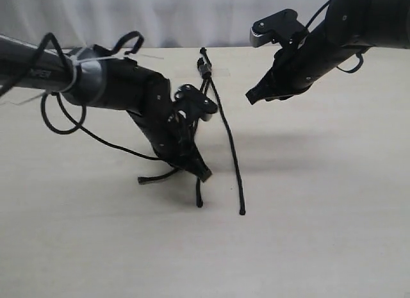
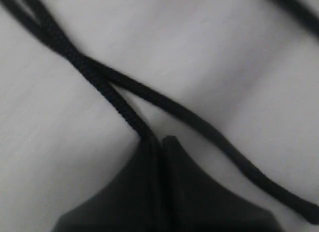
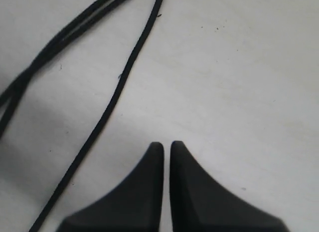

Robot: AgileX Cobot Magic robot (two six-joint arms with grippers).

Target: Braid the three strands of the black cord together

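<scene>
The black cord [image 1: 204,66] is fixed at its bound end by clear tape at the far middle of the table. Its three strands fan toward me. The right strand [image 1: 231,147] lies free and long, ending in a knobby tip. Two other strands [image 2: 94,75] cross just ahead of my left gripper [image 1: 204,175], which is low on the table and shut on one strand [image 2: 130,115]. The second strand [image 2: 209,132] passes beside the fingers. My right gripper [image 1: 252,98] hovers above the table right of the cord, shut and holding nothing [image 3: 167,144].
Two short strand ends [image 1: 198,200] [image 1: 154,179] lie on the pale tabletop by the left gripper. Glossy arm cables [image 1: 64,115] loop off the left arm. A grey curtain hangs behind the table's far edge [image 1: 173,49].
</scene>
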